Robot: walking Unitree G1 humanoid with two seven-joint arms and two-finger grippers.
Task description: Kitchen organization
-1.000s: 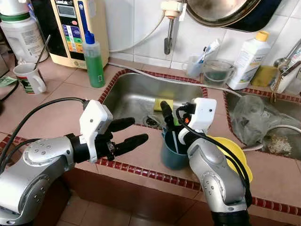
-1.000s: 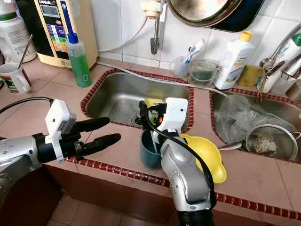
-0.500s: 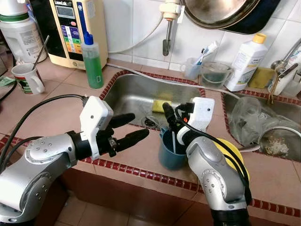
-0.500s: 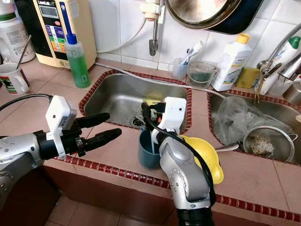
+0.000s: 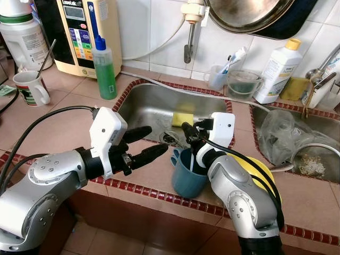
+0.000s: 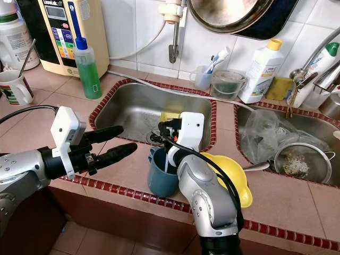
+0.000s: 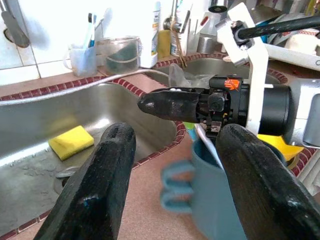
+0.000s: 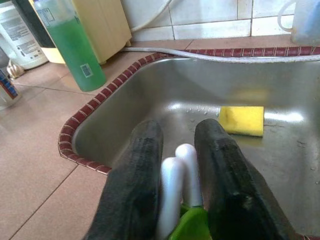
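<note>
A teal mug stands on the tiled counter in front of the sink, its handle turned to the left. White utensil handles with a green part stick up out of it. My right gripper reaches nearly level over the mug's mouth and is shut on those handles; the right wrist view has them pinched between the two black fingers. My left gripper hovers open just left of the mug at rim height, and the left wrist view frames the mug between its spread fingers.
A yellow sponge lies in the sink. A yellow bowl sits behind my right arm. A green soap bottle and a white mug stand at the left. The right basin holds a plastic bag and a strainer.
The right gripper and the teal mug have shifted left, toward the left gripper, and the mug's handle now faces left. The left gripper stays open in about the same spot.
</note>
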